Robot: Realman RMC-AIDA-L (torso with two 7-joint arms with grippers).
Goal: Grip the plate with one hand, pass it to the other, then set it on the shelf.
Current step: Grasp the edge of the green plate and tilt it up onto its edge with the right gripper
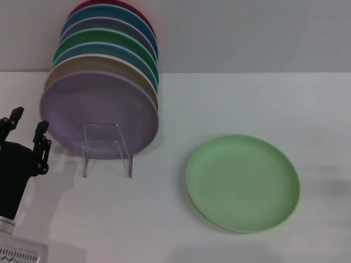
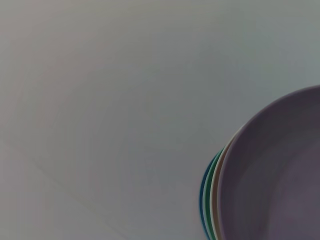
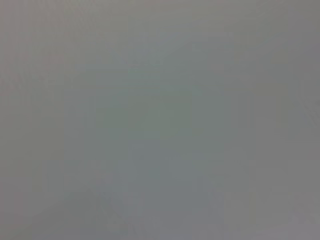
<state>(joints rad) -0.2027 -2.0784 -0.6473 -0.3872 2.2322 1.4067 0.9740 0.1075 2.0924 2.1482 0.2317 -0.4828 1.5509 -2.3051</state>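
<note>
The light-green plate lies flat on the white table, right of centre in the head view. The shelf, a small clear rack with a bent front loop, stands left of it and holds several plates upright, with a lilac purple plate at the front. My left gripper is open and empty at the left edge, beside the rack and apart from it. The left wrist view shows part of the lilac plate's face against the wall. My right gripper is out of view, and the right wrist view shows only plain grey.
Behind the lilac plate stand beige, darker green, blue and red plates in a row toward the back wall. The white table stretches between the rack and the light-green plate and to the right.
</note>
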